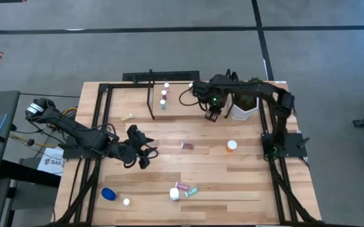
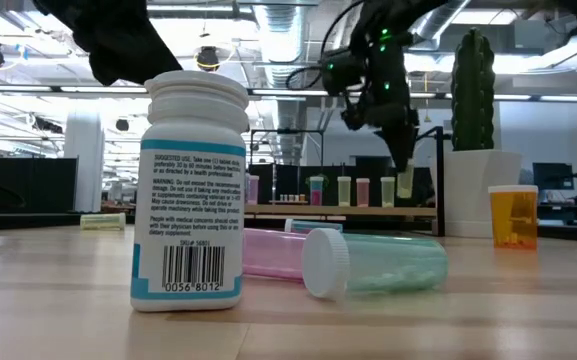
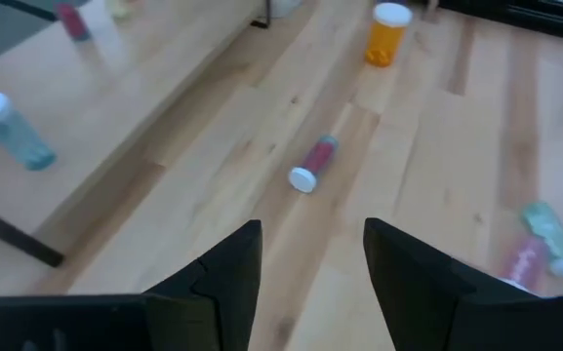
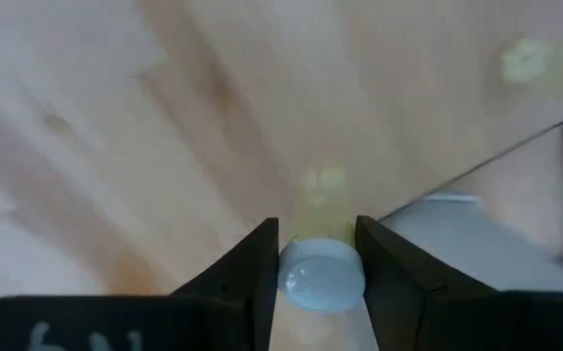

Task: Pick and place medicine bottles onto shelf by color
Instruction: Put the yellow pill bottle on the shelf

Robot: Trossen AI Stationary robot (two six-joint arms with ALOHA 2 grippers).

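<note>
My right gripper [image 1: 212, 116] is shut on a small yellow-green bottle with a white cap [image 4: 320, 275], by the right end of the shelf [image 1: 137, 101] and left of the plant pot. In the low view the bottle [image 2: 408, 188] stands upright below the fingers. Several bottles [image 1: 164, 94] stand on the shelf. My left gripper [image 1: 145, 154] is open and empty over the middle left of the table. In the left wrist view its fingers [image 3: 310, 263] point toward a red vial [image 3: 312, 164] lying on its side. An orange bottle [image 1: 231, 146] stands at the right. My right gripper pinches the bottle's white cap [image 4: 305, 283] between its two fingers, which come from above and point down. The yellow-green body [image 2: 408, 192] stands upright below the fingers. Whether its base rests on anything, I cannot tell.
A white bottle [image 1: 174, 194], a pink one [image 1: 182, 186] and a teal one [image 1: 192, 191] sit near the front edge. A blue bottle [image 1: 108, 194] and a white cap [image 1: 126, 202] are at the front left. A yellow-green vial [image 1: 127, 116] lies by the shelf. A plant pot [image 1: 243, 108] stands at the back right.
</note>
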